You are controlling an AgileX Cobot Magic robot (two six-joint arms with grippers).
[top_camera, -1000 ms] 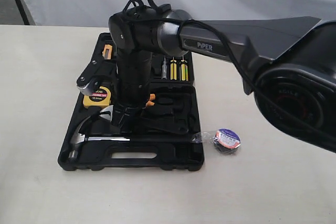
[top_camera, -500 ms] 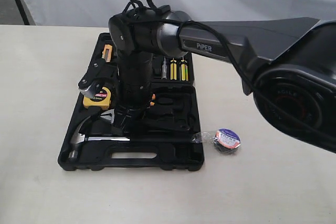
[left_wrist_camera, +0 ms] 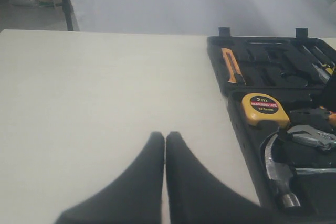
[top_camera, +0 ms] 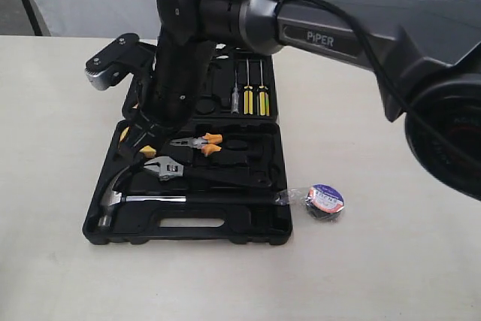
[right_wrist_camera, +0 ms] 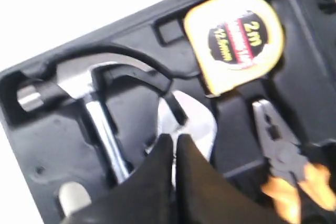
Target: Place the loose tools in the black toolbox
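The black toolbox lies open on the table. The claw hammer rests in its front recess. Just behind it lies the adjustable wrench. The black tape roll sits on the table right of the case. My right gripper is shut and empty, hovering over the wrench's silver head, beside the hammer. My left gripper is shut over bare table left of the toolbox; that view also catches the hammer and wrench.
The yellow tape measure, orange-handled pliers, screwdrivers and an orange utility knife sit in the case. The right arm looms over the lid half. A grey backdrop hangs behind the table.
The right arm has risen and shifted slightly left, still over the case. The wrench and pliers it covered now show in their recesses. Hammer and tape roll have not moved.
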